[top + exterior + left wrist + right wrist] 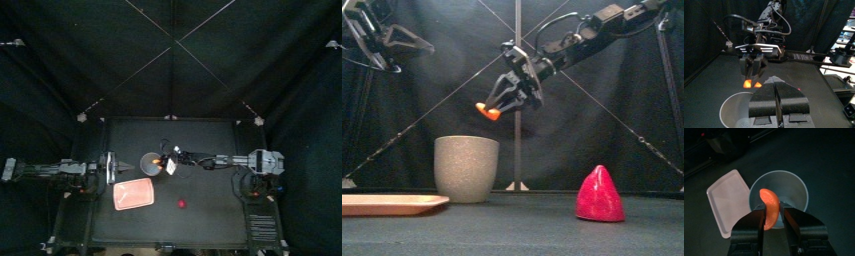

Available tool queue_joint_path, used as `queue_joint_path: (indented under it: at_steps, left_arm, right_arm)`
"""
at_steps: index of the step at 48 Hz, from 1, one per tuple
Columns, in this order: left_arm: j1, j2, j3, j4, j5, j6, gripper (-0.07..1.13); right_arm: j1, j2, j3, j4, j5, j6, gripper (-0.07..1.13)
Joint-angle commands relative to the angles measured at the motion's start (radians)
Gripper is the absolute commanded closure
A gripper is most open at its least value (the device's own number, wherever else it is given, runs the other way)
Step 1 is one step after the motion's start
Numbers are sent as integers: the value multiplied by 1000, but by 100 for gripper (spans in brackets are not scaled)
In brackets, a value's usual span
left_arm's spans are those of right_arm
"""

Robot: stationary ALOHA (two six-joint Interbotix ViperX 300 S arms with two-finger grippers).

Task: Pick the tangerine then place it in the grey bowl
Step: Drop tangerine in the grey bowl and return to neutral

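My right gripper (493,108) is shut on an orange tangerine segment (488,112) and holds it in the air above the tall grey speckled cup (466,167), a little to its right. In the right wrist view the tangerine (769,208) sits between the fingers (753,223), right over the cup's open mouth (784,185). From above, the tangerine (158,161) shows over the right side of the cup's mouth. My left gripper (778,102) rests at the table's left, jaws together, nothing in them, facing the cup (734,107).
A flat pink tray (135,194) lies in front of the cup toward the left. A red strawberry toy (600,194) stands at the front right of the table (201,215).
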Motion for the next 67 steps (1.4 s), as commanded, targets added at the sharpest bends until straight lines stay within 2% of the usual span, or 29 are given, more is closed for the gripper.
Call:
queue_joint_path:
  at_steps: [1, 12, 16, 27, 34, 43, 51, 60, 67]
  left_arm:
    - [3, 3, -9, -12, -11, -2, 97]
    - [3, 3, 2, -43, -11, -2, 97]
    - [3, 3, 2, -46, -11, -2, 97]
    - [3, 3, 2, -46, -11, -2, 97]
    - [3, 3, 2, -46, -11, 0, 97]
    - [3, 3, 5, -46, -11, 0, 97]
    - [3, 3, 5, -46, -11, 0, 97]
    - [3, 3, 9, -46, -11, 0, 97]
    - [3, 3, 9, -46, -11, 2, 97]
  right_arm:
    - [-5, 34, -67, -5, -9, 0, 40]
    - [-6, 75, -106, -14, -6, 0, 17]
    - [-6, 77, -104, -20, -6, 0, 13]
    - [-6, 71, -101, -26, -11, -12, 12]
    - [-2, 48, -81, -97, -2, -11, 12]
    - [17, -57, 37, -172, -37, -8, 12]
    - [46, -198, 193, -209, -172, -14, 12]
    - [84, -382, 436, -273, -469, -5, 12]
    - [84, -500, 618, -291, -632, -3, 12]
